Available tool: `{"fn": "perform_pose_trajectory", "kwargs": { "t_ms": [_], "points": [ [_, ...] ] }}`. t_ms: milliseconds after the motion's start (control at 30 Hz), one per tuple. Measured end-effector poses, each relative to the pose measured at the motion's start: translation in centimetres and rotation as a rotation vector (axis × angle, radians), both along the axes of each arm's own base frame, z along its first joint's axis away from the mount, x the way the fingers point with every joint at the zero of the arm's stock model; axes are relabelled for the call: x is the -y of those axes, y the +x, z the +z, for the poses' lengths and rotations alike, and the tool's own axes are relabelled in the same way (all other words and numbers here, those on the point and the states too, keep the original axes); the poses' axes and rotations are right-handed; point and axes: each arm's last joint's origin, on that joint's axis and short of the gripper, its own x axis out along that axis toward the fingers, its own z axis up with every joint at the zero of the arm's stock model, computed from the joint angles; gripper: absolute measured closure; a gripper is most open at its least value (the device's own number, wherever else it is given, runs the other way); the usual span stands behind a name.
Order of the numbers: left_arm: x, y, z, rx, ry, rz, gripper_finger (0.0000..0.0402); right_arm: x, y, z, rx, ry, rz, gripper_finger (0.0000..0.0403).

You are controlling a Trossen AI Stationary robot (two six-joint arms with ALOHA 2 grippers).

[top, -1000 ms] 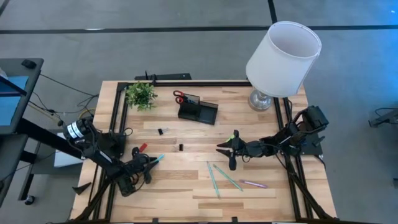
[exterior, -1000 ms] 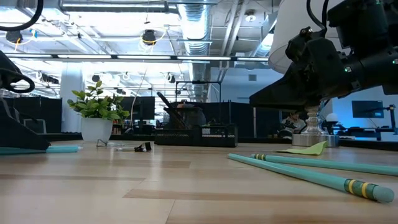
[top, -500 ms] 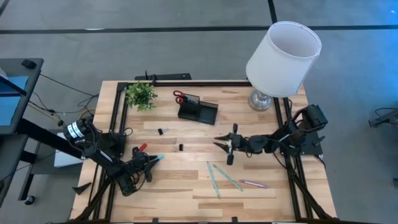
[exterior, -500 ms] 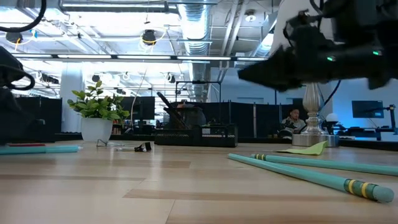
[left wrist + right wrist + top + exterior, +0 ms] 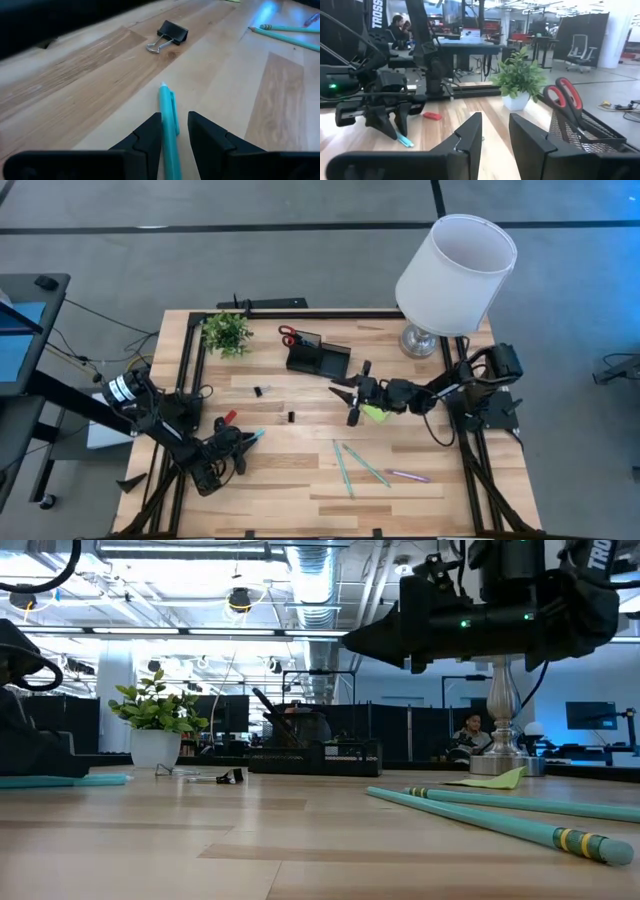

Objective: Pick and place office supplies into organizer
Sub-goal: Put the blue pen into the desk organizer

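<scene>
Organizer [image 5: 320, 358], a small black mesh box with a taller cup holding one pair of red-handled scissors [image 5: 288, 335], is seen toward twelve o'clock on the table [image 5: 300, 470]. The left gripper [image 5: 243, 439] is held low at eight o'clock, its narrowly parted fingers around one teal pen [image 5: 168, 120]. The right gripper [image 5: 352, 395] is extended near centre, jaws slightly apart and empty, over one lime sticky-note pad [image 5: 374, 412]. Two teal pencils [image 5: 352, 463] and one pink pen [image 5: 408, 475] lie at five o'clock.
</scene>
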Motion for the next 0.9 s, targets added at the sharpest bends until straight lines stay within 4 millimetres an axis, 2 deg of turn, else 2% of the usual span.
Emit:
{"fn": "perform_pose_trajectory", "kwargs": {
  "t_ms": [300, 567, 900],
  "points": [
    [0.5, -1.0, -0.2, -0.024, 0.047, -0.067, 0.031, -0.8, -0.1, 0.0, 0.0, 0.0, 0.029, 0.031],
    [0.3, -1.5, -2.6, 0.03, 0.174, -0.062, 0.031, -1.8, -0.2, 0.0, 0.0, 0.0, 0.061, 0.031],
    [1.3, -1.0, -3.1, 0.057, 0.203, -0.061, 0.031, -1.8, -0.2, -0.1, -0.008, -0.001, 0.062, 0.031]
  ]
}}
